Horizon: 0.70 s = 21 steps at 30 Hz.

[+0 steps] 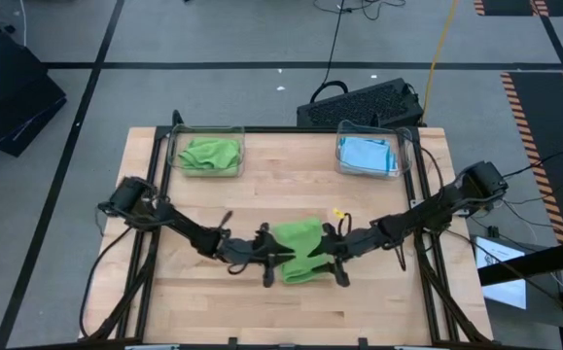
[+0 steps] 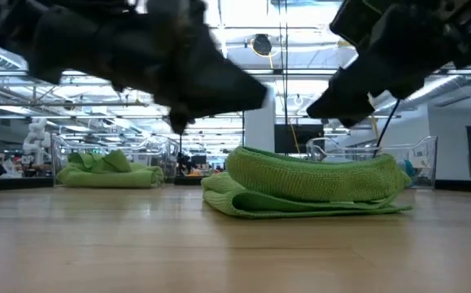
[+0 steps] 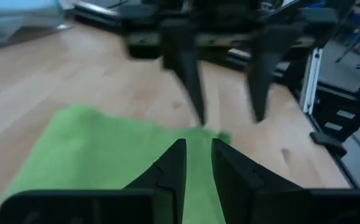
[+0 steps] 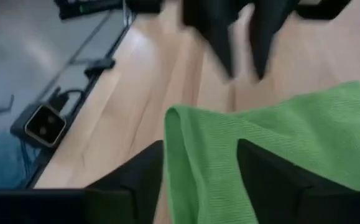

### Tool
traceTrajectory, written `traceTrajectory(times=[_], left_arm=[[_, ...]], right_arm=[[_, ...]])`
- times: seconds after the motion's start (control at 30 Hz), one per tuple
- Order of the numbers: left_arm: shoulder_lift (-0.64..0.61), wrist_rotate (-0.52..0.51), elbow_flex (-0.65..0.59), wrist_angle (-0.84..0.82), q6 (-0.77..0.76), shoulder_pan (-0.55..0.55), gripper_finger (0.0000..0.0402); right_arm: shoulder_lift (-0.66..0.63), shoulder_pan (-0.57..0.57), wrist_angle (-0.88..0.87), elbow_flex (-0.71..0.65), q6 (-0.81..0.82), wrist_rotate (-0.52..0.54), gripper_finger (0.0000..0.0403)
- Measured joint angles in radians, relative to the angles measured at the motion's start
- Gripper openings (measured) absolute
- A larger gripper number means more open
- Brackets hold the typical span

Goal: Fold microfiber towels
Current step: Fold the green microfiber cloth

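Note:
A lime green microfiber towel (image 1: 299, 250) lies folded in several layers on the middle of the wooden table, its lower layers flat on the wood (image 2: 300, 207) and a rounded fold on top. My left gripper (image 1: 269, 256) hovers just above the towel's left end, its fingers (image 3: 198, 144) a narrow gap apart with nothing between them. My right gripper (image 1: 332, 253) hovers over the towel's right end, half open; in its wrist view the towel's raised fold (image 4: 186, 134) shows past the gap. The low view shows both grippers clear of the cloth.
Two clear bins stand at the table's far edge: the left one (image 1: 206, 154) holds green towels, the right one (image 1: 369, 156) holds light blue ones. A black case with a handle lies on the floor behind the table. Bare wood lies in front of the folded towel.

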Motion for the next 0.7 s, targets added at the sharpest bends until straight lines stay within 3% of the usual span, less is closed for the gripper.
traceTrajectory(times=[0.1,0.17,0.43,0.7], left_arm=[[0.082,0.003,0.087,-0.054,0.008,0.0,0.0077],[0.128,0.005,0.132,-0.137,-0.008,0.001,0.0077],[0.158,0.09,0.156,-0.339,-0.121,0.006,0.0076],[0.071,0.163,0.156,-0.4,-0.056,0.004,0.0076]], right_arm=[[0.034,0.0,0.149,-0.047,0.006,0.008,0.0156],[0.043,0.0,0.156,-0.058,-0.004,0.009,0.0122],[0.195,0.031,0.209,-0.055,-0.004,0.017,0.0015],[0.329,0.04,0.253,-0.043,0.019,0.06,0.0005]])
